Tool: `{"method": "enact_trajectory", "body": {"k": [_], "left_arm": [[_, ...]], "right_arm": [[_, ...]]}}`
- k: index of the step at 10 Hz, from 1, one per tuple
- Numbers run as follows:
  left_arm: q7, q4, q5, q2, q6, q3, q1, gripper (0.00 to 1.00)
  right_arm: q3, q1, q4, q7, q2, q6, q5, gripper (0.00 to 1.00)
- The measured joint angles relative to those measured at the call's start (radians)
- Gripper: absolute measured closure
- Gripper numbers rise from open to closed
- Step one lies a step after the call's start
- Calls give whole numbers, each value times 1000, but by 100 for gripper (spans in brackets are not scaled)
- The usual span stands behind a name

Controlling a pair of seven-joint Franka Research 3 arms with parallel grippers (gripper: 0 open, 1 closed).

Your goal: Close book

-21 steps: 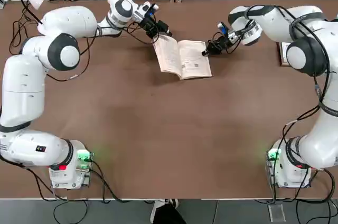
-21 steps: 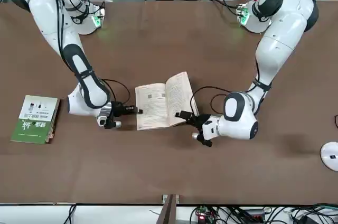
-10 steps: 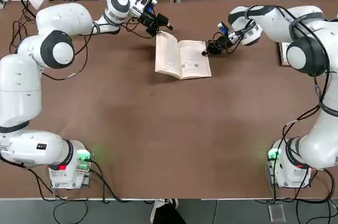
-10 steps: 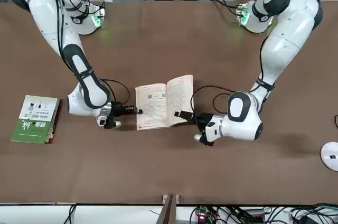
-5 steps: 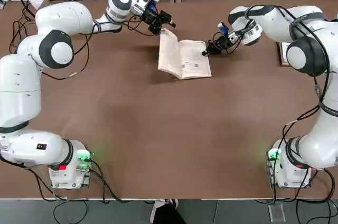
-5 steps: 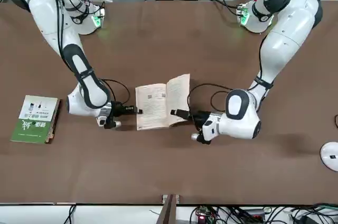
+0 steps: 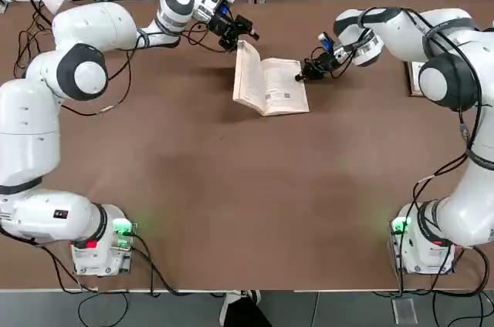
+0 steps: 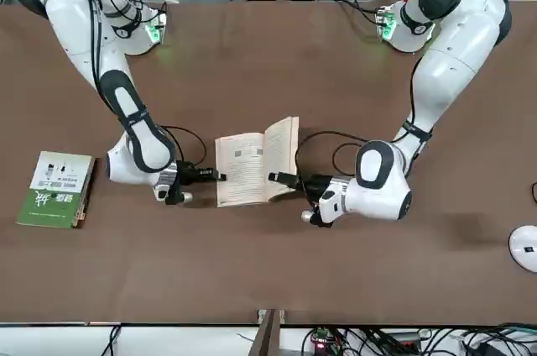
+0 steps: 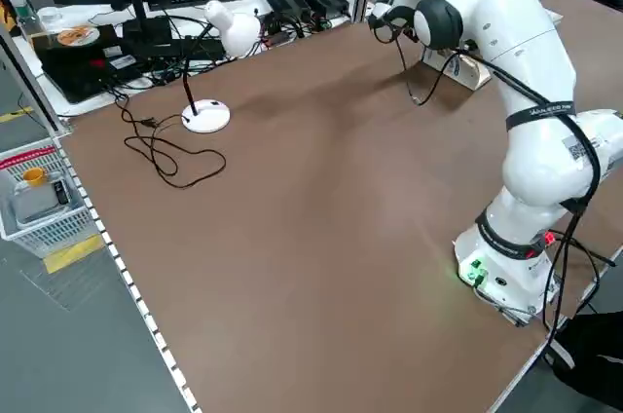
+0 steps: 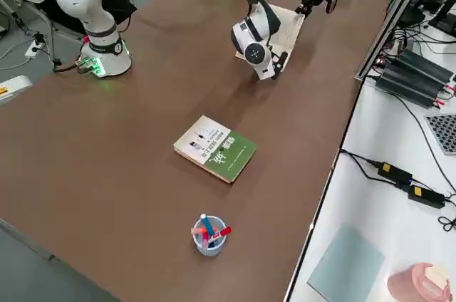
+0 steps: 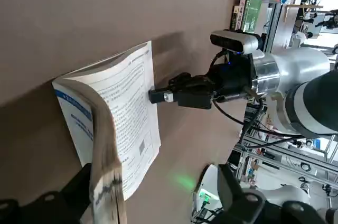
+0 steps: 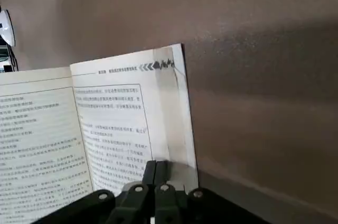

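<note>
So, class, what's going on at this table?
Two robot arms are working on closing an open book. The left gripper is at its left half, which is tilted up from the table, its fingers apart. The right gripper, shut, is at the right-hand page's edge. The book isn't closed yet.

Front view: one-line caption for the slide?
Left gripper at a raised side of the open book, right gripper at the other.

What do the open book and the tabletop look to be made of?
Open book: matte paper, likely uncoated, judging by its dull off-white printed pages and the layered page edges.
Tabletop: smooth brown sheet with a faint soft sheen, perhaps vinyl or laminate; its makeup beneath can't be told.
</note>
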Motion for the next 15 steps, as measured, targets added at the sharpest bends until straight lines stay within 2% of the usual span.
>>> {"method": "enact_trajectory", "body": {"k": [15], "left_arm": [[-67,0,0,0,74,-9,-64,1]], "right_arm": [[-4,-2,0,0,0,0,0,98]]}}
